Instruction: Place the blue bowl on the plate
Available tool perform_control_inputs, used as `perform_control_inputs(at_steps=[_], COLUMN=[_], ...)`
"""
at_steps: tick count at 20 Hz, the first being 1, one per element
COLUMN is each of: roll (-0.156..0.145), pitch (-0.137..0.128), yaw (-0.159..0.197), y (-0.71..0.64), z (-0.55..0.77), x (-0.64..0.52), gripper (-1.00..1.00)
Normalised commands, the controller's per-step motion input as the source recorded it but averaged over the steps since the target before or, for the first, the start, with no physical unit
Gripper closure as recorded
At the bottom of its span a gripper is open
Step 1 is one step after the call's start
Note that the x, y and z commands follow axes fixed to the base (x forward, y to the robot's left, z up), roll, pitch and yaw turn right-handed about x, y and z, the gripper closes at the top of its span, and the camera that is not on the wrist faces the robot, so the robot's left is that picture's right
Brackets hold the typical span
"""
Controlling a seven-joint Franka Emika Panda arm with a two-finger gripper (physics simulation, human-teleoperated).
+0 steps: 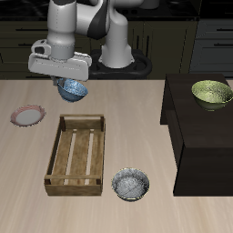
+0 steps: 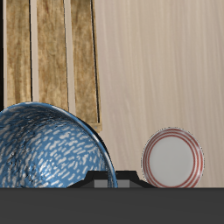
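The blue bowl [image 1: 73,89], light blue with white mottling inside, hangs tilted under my gripper [image 1: 65,80], which is shut on its rim and holds it above the table, behind the wooden crate. In the wrist view the bowl [image 2: 48,149] fills the lower left of the frame close to the fingers. The plate [image 1: 28,116], small with a pink-red rim and pale centre, lies flat on the table nearer the front edge than the bowl and off to one side of the crate. It also shows in the wrist view [image 2: 172,159], apart from the bowl.
A slatted wooden crate [image 1: 76,153] lies mid-table. A greyer, darker-rimmed bowl [image 1: 132,184] sits beside it near the front edge. A yellow-green bowl [image 1: 211,93] stands on a dark raised block [image 1: 196,136].
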Motion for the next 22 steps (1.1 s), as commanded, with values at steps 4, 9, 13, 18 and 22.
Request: perform_control_inputs(at_steps=[4, 9, 13, 18, 22], roll=[-0.061, -0.085, -0.052, -0.038, -0.010], pitch=[0.019, 0.023, -0.016, -0.011, -0.013], yaw=[-0.014, -0.027, 0.005, -0.002, 0.012], y=[-0.43, -0.61, -0.39, -0.30, -0.19], z=[-0.12, -0.17, -0.04, -0.02, -0.04], x=[-0.08, -0.15, -0.10, -0.14, -0.17], gripper=[1.00, 1.00, 1.00, 1.00, 1.00])
